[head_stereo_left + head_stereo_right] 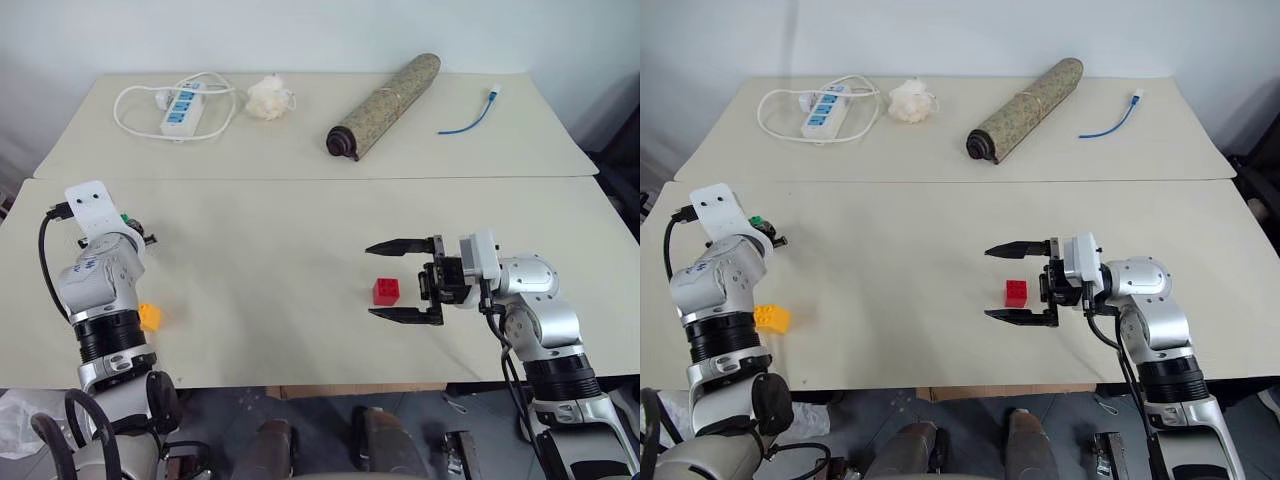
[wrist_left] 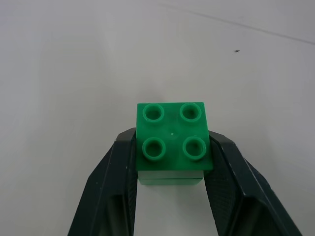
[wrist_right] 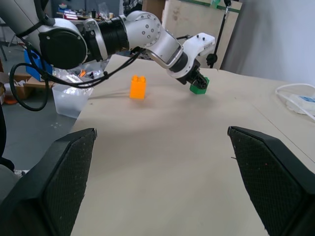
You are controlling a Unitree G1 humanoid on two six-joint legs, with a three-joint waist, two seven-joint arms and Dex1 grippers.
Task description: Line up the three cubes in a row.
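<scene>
Green block [image 2: 173,140] sits clamped between the two black fingers [image 2: 115,182] of the left hand [image 2: 172,162], its four studs facing up; the fingers press against its opposite sides. In the head views this hand [image 1: 140,236] is at the left side of the near tabletop [image 1: 270,230], and only a sliver of green shows beside the wrist. From the right wrist view, the block [image 3: 199,86] appears to rest on or just above the surface under the left hand, though contact with the tabletop cannot be told for sure.

Just nearer the front edge, close beside the left arm, stands the yellow-orange block [image 1: 772,318], upright on the tabletop and free of any grip. It is near the green one but apart from it.

Well apart from both, toward the right half of the tabletop, the red block [image 1: 386,291] rests studs up. The right hand [image 1: 398,281] points sideways toward the left with its fingers spread wide, raised above the tabletop; the red block lies on the surface below, so the hand has hold of nothing.

On the far tabletop, beyond a seam, lie a white power strip [image 1: 181,109] with its coiled cord, a crumpled white wad [image 1: 268,98], a rolled mat [image 1: 385,92] lying at an angle, and a short blue cable [image 1: 472,118].
</scene>
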